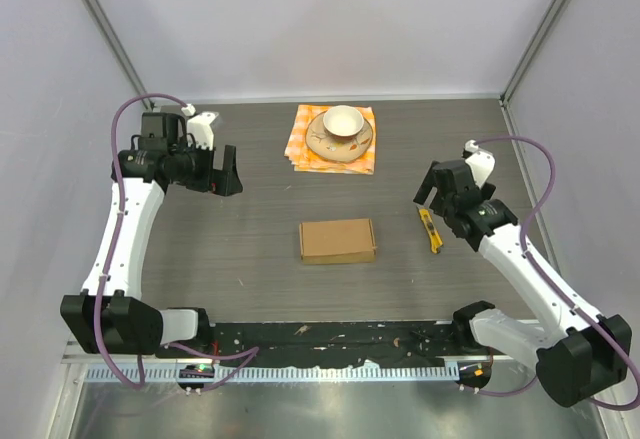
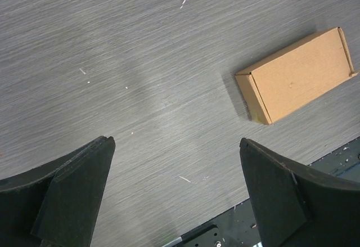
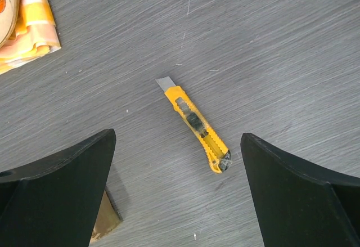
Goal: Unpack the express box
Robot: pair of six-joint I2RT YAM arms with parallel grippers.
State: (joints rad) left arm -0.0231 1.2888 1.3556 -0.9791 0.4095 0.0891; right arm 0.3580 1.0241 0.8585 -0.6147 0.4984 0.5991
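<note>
Both the left gripper (image 2: 175,142) and right gripper (image 3: 178,136) gape empty. Best to close the right on the yellow plastic utility knife (image 3: 194,124) mid-handle (blade exposed), then slit the flat brown cardboard express box (image 1: 337,240).

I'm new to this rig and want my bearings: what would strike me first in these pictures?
A closed brown cardboard box lies flat in the middle of the table. Behind it, near the far edge, a bowl stands on a plate on an orange checkered cloth. Right of the box lies a yellow utility knife, blade tip out, with the open right hand over it.
</note>
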